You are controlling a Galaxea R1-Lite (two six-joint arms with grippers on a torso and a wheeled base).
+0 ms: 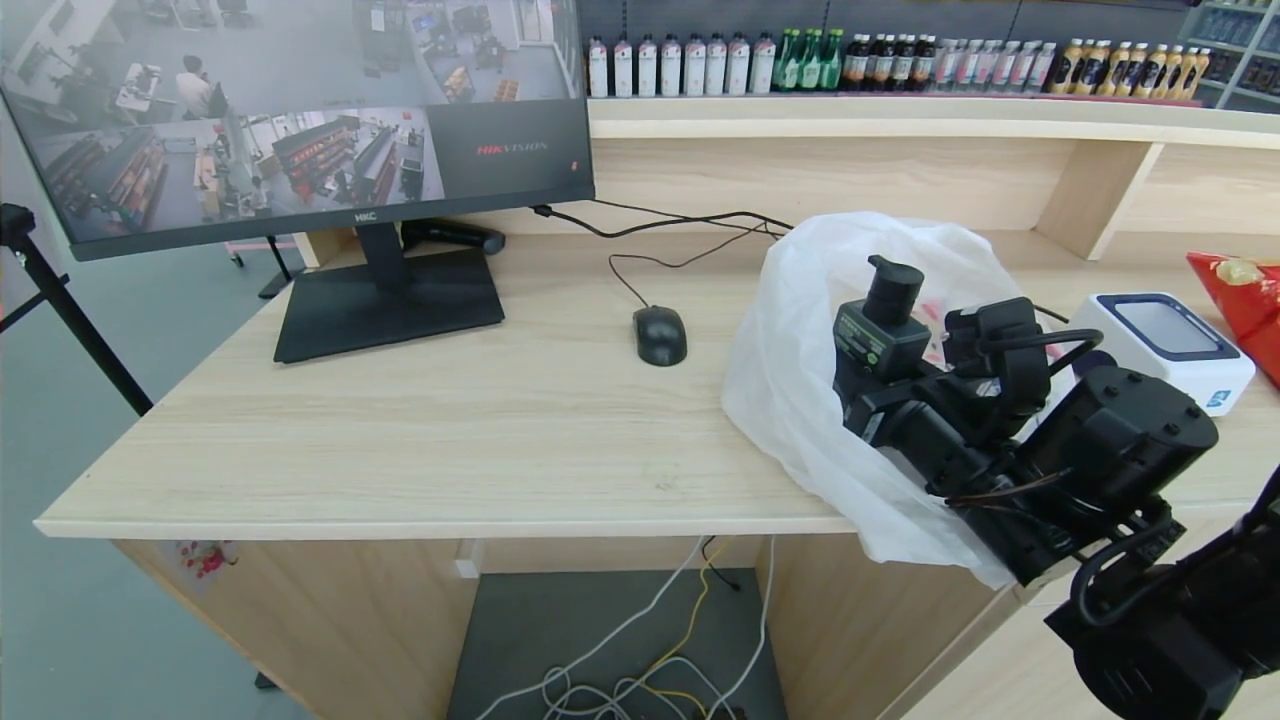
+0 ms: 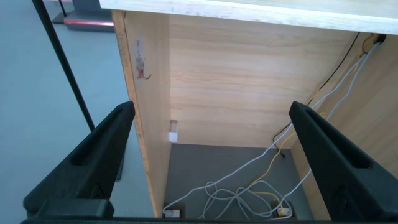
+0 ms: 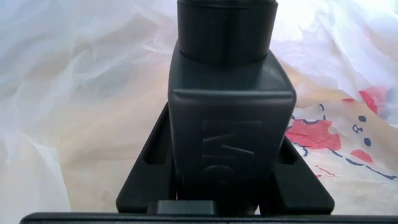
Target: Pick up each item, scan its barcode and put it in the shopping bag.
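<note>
Bottle (image 1: pixel 880 335) clamped cap-up in right tool (image 3: pixel 225 168), inside shopping bag's opening

The desk (image 1: pixel 400 450) carries a monitor (image 1: pixel 300 110) at its far left, with a computer mouse (image 1: pixel 660 335) to the right of the monitor's base. Right of the mouse stands the shopping bag (image 1: pixel 790 380), reaching to the desk's near edge. The right gripper (image 3: pixel 227 149) clasps a bottle (image 1: pixel 880 335) upright inside the bag's opening. The barcode scanner (image 1: pixel 1170 345) sits right of the bag, with a snack packet (image 1: pixel 1240 300) further right. A row of bottles (image 1: pixel 900 62) lines the far shelf behind the desk. Cables (image 1: pixel 620 680) lie on the floor under the desk. The left gripper (image 2: pixel 211 112) is low, near the desk's left side.
</note>
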